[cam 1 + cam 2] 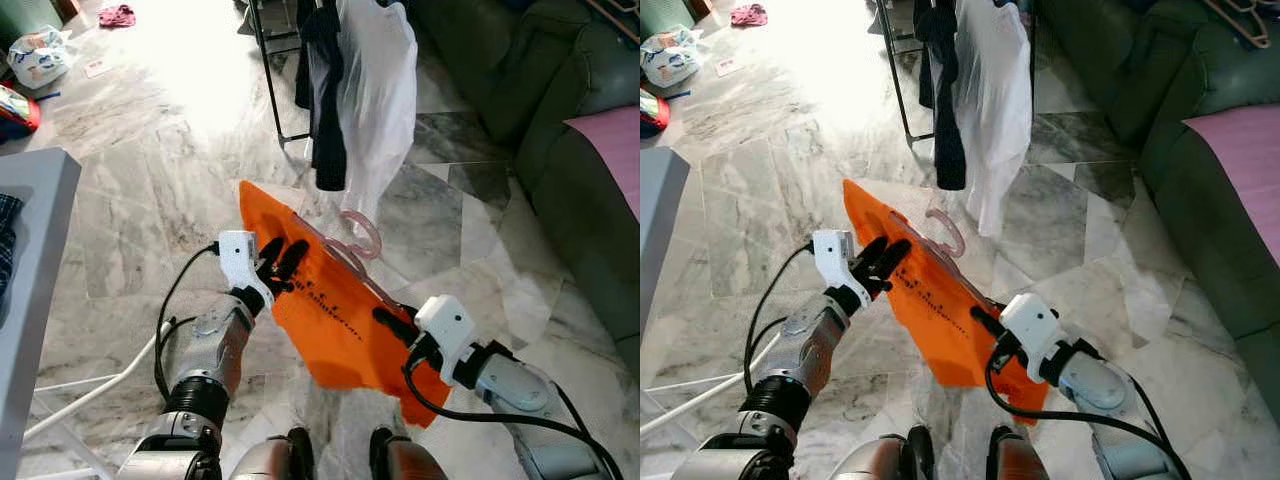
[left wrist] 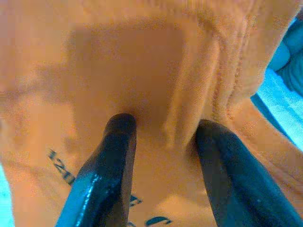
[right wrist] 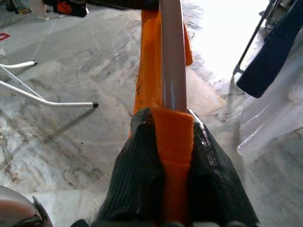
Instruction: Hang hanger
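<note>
An orange shirt [image 1: 330, 330] hangs on a pink hanger whose hook [image 1: 362, 233] sticks up from the collar. I hold the shirt out in front of me above the marble floor. My right gripper [image 1: 385, 320] is shut on the shirt's lower shoulder, clamping orange cloth and the pink hanger bar [image 3: 173, 56] between its fingers [image 3: 137, 156]. My left gripper [image 1: 283, 255] lies against the upper part of the shirt. Its two fingers [image 2: 116, 156] are spread apart on the fabric, with a raised fold between them.
A dark metal clothes rack [image 1: 270, 90] stands ahead with a white garment [image 1: 378, 110] and a dark one [image 1: 325, 110] hanging on it. A dark green sofa [image 1: 560, 120] runs along the right. A grey table [image 1: 30, 230] is at left, with white frame legs [image 1: 90, 390] below.
</note>
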Controlling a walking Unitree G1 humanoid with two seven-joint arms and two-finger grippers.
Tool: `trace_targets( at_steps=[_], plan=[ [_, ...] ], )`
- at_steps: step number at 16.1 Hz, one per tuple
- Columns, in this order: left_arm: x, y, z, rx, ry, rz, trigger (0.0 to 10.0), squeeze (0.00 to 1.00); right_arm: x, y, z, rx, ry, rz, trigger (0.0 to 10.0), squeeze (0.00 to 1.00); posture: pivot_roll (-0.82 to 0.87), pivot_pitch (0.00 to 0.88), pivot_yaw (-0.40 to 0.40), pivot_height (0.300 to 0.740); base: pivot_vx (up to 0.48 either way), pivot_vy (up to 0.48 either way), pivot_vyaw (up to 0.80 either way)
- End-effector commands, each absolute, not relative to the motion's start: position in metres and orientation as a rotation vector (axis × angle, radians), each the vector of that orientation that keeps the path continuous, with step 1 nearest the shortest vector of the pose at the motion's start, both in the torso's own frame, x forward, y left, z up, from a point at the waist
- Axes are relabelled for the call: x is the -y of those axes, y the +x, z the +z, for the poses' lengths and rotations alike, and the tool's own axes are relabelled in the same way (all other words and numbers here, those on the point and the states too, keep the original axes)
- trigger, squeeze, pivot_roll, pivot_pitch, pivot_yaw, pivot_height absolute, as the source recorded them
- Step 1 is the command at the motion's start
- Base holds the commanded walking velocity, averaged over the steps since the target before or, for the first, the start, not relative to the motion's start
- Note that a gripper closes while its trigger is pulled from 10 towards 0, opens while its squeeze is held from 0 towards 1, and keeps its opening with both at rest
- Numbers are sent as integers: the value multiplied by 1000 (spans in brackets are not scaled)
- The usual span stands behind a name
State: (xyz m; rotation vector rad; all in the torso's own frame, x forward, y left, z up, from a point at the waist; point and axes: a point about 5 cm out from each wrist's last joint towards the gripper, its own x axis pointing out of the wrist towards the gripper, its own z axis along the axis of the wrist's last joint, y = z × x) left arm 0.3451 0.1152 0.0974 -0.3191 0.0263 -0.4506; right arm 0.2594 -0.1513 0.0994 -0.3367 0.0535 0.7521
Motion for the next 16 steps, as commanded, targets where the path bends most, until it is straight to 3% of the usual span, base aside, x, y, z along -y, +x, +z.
trace_targets(
  at_steps=[1, 16],
  plan=[
    [-124, 341, 89, -43, -283, -414, 0, 0, 150, 256, 103, -34, -321, 769, 10000, 0, -93, 253, 96, 740, 0, 0, 0],
    [-138, 348, 98, 32, -177, -300, 0, 0, 148, 250, 97, -75, -303, 800, 10000, 0, -96, 254, 96, 740, 0, 0, 0]
  ],
)
